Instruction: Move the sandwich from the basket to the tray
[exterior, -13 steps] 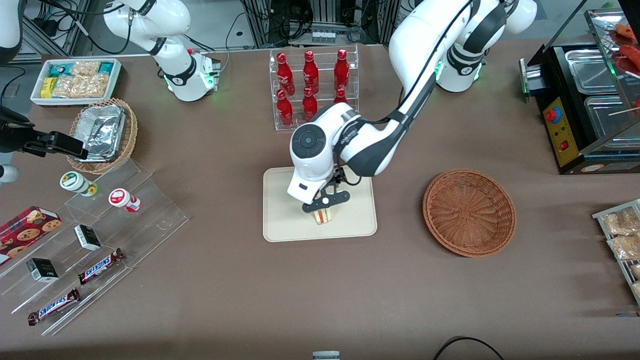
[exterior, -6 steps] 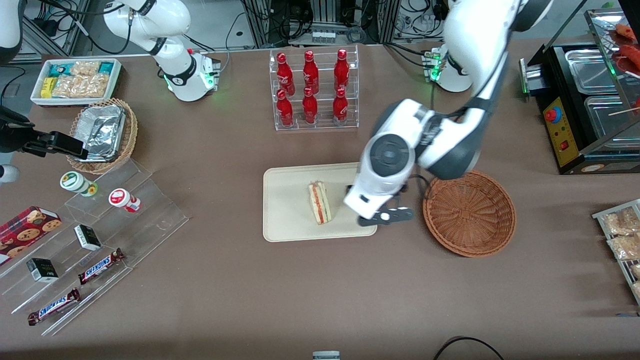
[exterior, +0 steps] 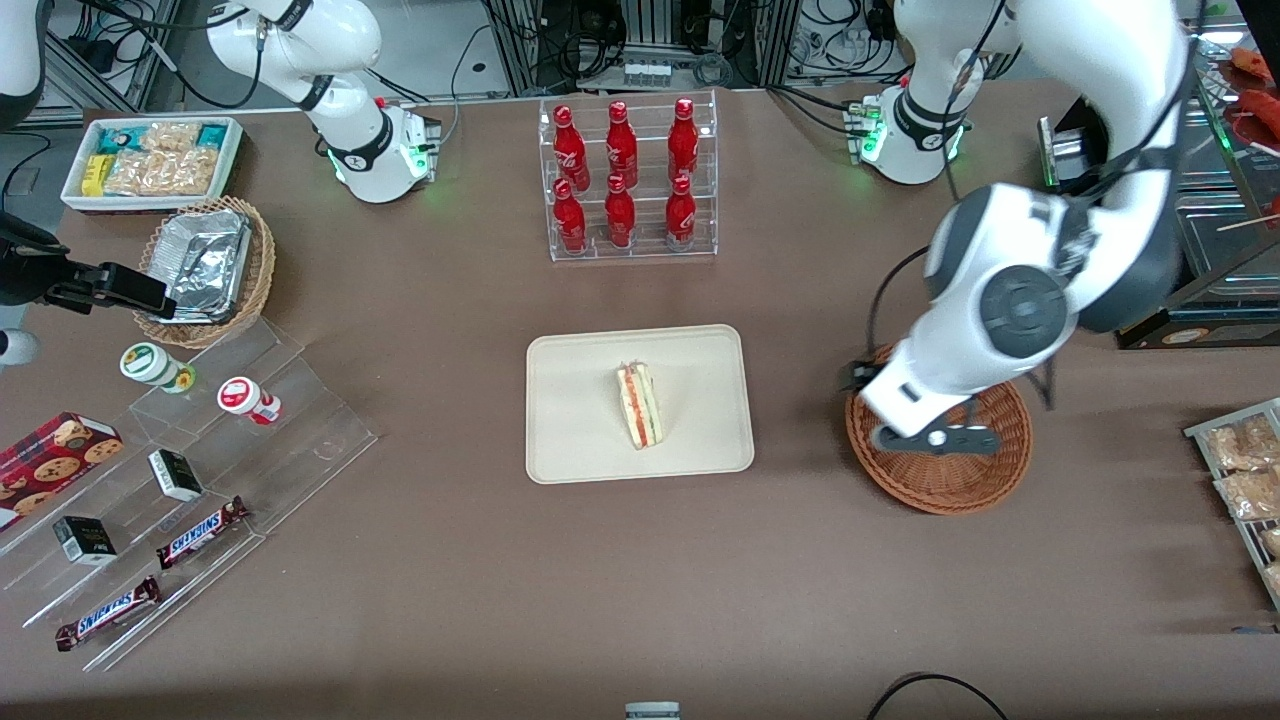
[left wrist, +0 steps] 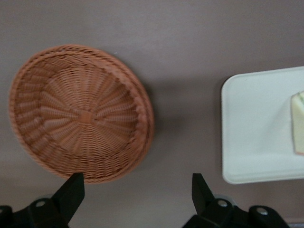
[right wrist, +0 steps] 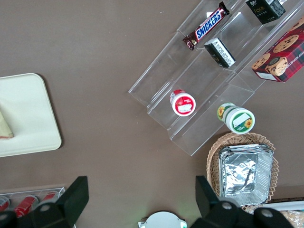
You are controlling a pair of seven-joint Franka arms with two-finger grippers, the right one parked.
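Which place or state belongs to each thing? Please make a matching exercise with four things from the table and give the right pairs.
Things:
1. sandwich
2. reddish-brown basket
3. gripper
4. red bottles

Places or states:
A. standing in a clear acrylic rack
B. empty, on the brown table
C. lying on the cream tray
D. open, holding nothing, above the basket

Right pairs: 1-C, 2-B, 3-D, 4-A
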